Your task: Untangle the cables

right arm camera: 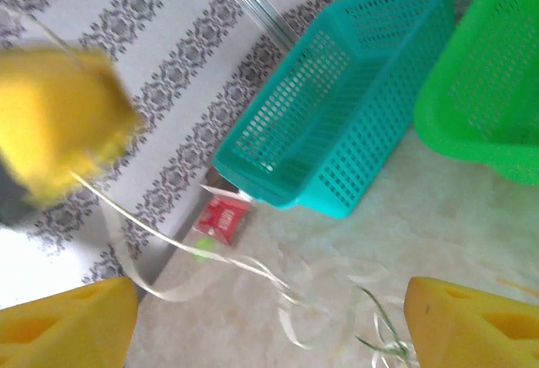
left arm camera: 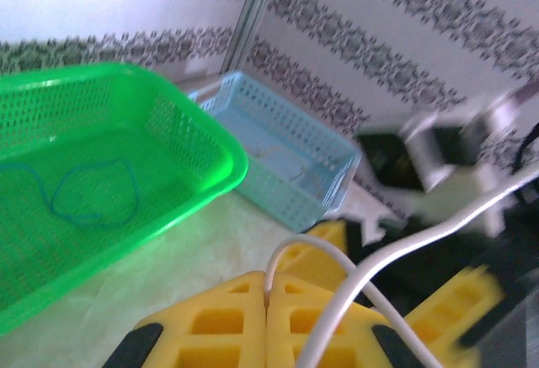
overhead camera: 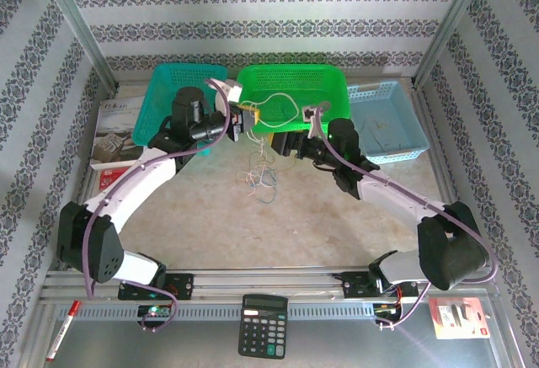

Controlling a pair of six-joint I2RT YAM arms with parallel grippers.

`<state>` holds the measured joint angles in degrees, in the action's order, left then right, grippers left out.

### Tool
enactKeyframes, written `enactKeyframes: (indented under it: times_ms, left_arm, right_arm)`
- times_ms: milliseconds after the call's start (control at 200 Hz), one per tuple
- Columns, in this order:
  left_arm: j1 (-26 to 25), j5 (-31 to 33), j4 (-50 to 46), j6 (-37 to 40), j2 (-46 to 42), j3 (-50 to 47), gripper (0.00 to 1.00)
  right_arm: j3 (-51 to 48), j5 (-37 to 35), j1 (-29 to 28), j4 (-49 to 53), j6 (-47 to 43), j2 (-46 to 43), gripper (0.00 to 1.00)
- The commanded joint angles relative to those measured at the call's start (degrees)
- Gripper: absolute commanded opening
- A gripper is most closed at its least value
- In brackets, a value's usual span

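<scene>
A small tangle of thin whitish cables (overhead camera: pixel 261 174) lies on the table between the two arms, and in the right wrist view the cables (right arm camera: pixel 324 288) are blurred strands. My left gripper (overhead camera: pixel 249 119) is raised in front of the green basket (overhead camera: pixel 290 90). Its yellow fingers (left arm camera: pixel 210 326) are pressed together on a whitish cable (left arm camera: pixel 337 263) that arcs away to the right. My right gripper (overhead camera: pixel 285 142) hovers just right of the tangle. Its fingers (right arm camera: pixel 72 326) stand wide apart with nothing between them. A thin blue cable (left arm camera: pixel 93 191) lies looped inside the green basket (left arm camera: pixel 198 145).
A teal basket (overhead camera: pixel 181 94) stands at the back left and a light blue basket (overhead camera: pixel 387 124) at the back right. A booklet (overhead camera: pixel 114 128) lies by the left wall. A calculator (overhead camera: pixel 263 326), a red pen (overhead camera: pixel 63 330) and a packet (overhead camera: pixel 455 316) sit at the near edge.
</scene>
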<state>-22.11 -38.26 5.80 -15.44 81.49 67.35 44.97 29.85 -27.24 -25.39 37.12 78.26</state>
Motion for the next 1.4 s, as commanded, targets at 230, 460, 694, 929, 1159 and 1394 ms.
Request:
enactKeyframes:
  times_ms: [230, 460, 694, 929, 1159, 1394]
  left_arm:
    - [-0.5, -4.7, -3.1, -9.2, -1.6, 9.5, 0.00]
    - [-1.0, -4.2, -1.3, -12.7, -1.7, 10.9, 0.00]
    - [-0.7, 0.2, -4.8, -12.4, -2.4, 15.4, 0.00]
    - [3.0, 9.0, -12.6, -7.9, -2.3, 23.6, 0.00]
    - [11.8, 13.3, -14.2, -7.8, -0.3, 27.0, 0.00]
    - [19.0, 17.8, -18.8, -5.4, 5.5, 26.1, 0.00]
  right_arm:
    - [-1.3, -3.6, -4.8, -7.8, -4.7, 8.0, 0.83]
    - [-0.8, -7.4, -7.2, -14.7, -2.6, 17.0, 0.62]
    - [-5.2, -12.1, -5.7, -17.0, 1.7, 19.3, 0.00]
    - [-11.9, -15.5, -3.5, -19.2, 5.2, 18.7, 0.00]
    - [-14.0, -15.4, -3.5, -20.5, 6.1, 19.0, 0.00]
    - [-14.2, -12.0, -3.7, -22.3, 5.5, 19.7, 0.00]
